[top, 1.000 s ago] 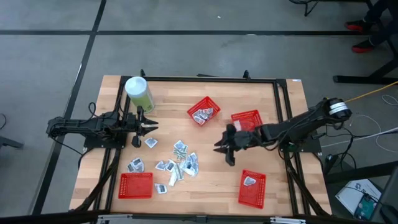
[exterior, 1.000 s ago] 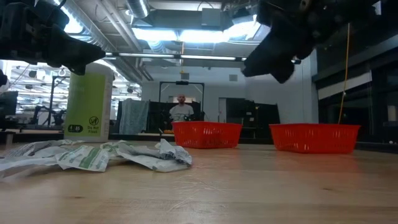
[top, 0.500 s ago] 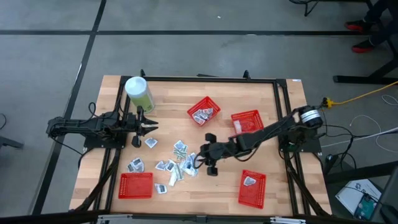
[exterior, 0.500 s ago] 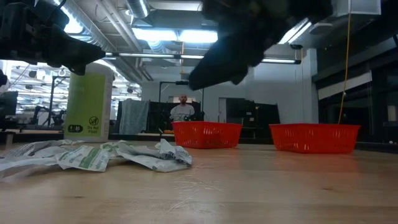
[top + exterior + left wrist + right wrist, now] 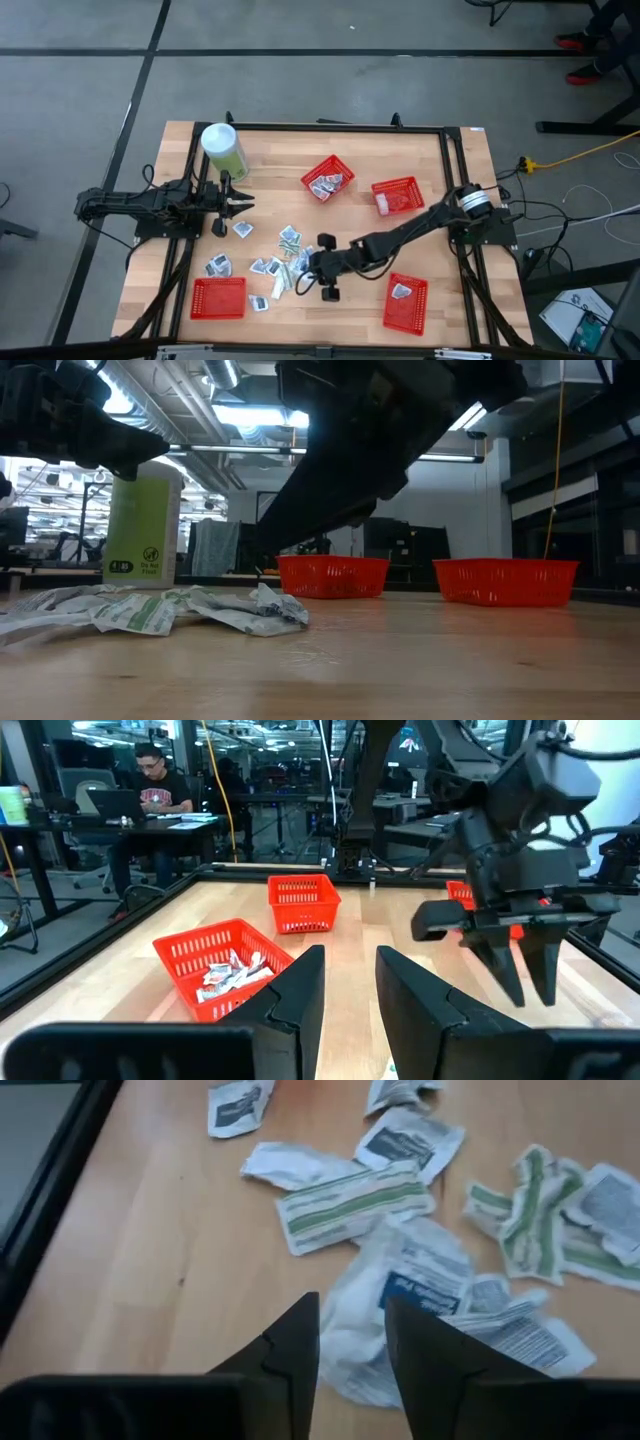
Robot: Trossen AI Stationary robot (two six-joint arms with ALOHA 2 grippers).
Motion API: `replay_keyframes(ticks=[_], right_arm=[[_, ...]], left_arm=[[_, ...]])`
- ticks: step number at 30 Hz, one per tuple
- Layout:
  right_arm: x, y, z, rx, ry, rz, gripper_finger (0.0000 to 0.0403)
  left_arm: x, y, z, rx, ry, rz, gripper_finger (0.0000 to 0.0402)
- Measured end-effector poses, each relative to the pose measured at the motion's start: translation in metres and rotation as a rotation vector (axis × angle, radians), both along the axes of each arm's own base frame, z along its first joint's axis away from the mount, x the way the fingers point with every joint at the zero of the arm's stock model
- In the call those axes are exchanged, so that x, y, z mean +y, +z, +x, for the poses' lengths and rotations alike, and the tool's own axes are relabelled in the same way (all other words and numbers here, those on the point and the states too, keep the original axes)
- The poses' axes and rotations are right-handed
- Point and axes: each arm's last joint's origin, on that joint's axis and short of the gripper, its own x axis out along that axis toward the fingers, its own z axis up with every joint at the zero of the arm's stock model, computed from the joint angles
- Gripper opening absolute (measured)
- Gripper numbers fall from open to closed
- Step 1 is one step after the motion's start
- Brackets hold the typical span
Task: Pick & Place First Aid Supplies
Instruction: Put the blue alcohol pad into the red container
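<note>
- High view: Your right gripper reached across the wooden table to the edge of the scattered first aid packets, which lay loose near the table's middle. Your left gripper waited near the pale-green canister. Four red mesh baskets stood around the pile; three already held a packet or more, while the one nearest the left arm looked empty.
- Low view: The packets lay crumpled and flat on the wood in a low heap. They looked thin, light and soft, likely to slide or buckle if you pushed them. A raised, creased edge would probably be the surest place to pinch.
- Left wrist view: Your left gripper's jaws stood slightly apart with nothing between them. Beyond them you could see one basket holding packets and, farther off, the right arm's gripper with its fingers pointing down. A person sat at a desk beyond the table.
- Right wrist view: Your right gripper's jaws were apart, held above and short of a crumpled white packet with a blue label. Beside it lay a green-striped wrapped strip and small grey-printed sachets, all wrinkled paper-like wrappers.
</note>
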Motion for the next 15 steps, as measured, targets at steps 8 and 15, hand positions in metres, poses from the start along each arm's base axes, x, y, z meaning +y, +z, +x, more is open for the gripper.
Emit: replay_keyframes(ticks=[8, 15], right_arm=[[-0.001, -0.007, -0.002, 0.046, -0.071, 0.008, 0.0117], [0.000, -0.019, 0.000, 0.067, -0.106, 0.025, 0.0117]], left_arm=[[0.000, 0.000, 0.000, -0.002, 0.000, 0.000, 0.0088], [0.000, 0.000, 0.000, 0.001, 0.000, 0.000, 0.0088]])
